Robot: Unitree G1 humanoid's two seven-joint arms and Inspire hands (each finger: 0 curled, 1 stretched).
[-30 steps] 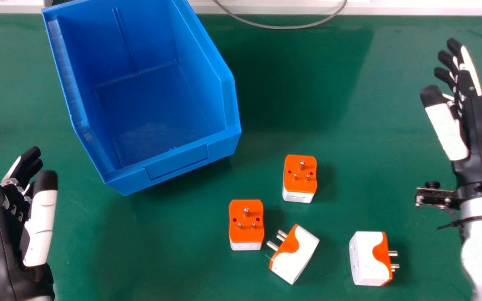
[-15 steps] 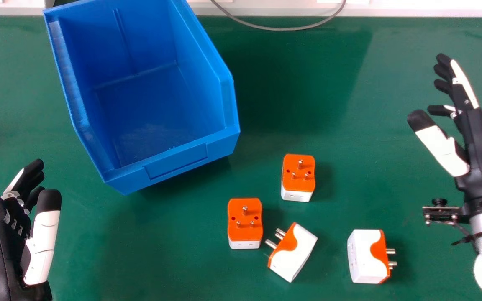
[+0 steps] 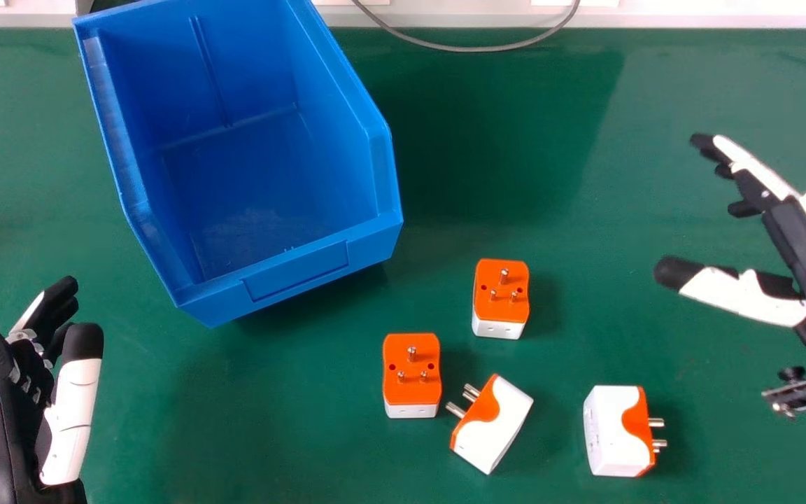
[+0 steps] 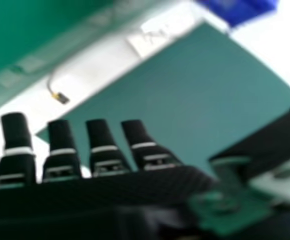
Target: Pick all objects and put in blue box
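The blue box stands at the left of the green table with nothing inside. Two adapters, one orange-topped and another farther back, have pins upward. A white and orange adapter lies tilted, pins toward the left; one more lies farther right, pins toward the right. My right hand is open, above the table at the right, apart from every adapter. Its fingers are straight in the right hand view. My left hand is open and empty at the lower left.
A grey cable loops over the table's back edge, where a white ledge runs along. In the right hand view, a small connector lies on a white surface, and a blue object shows far off.
My right hand has swung toward the robot and turned to point more leftward, its thumb spreading away from the fingers. The left hand has shifted slightly toward the robot. The adapters and box stay put.
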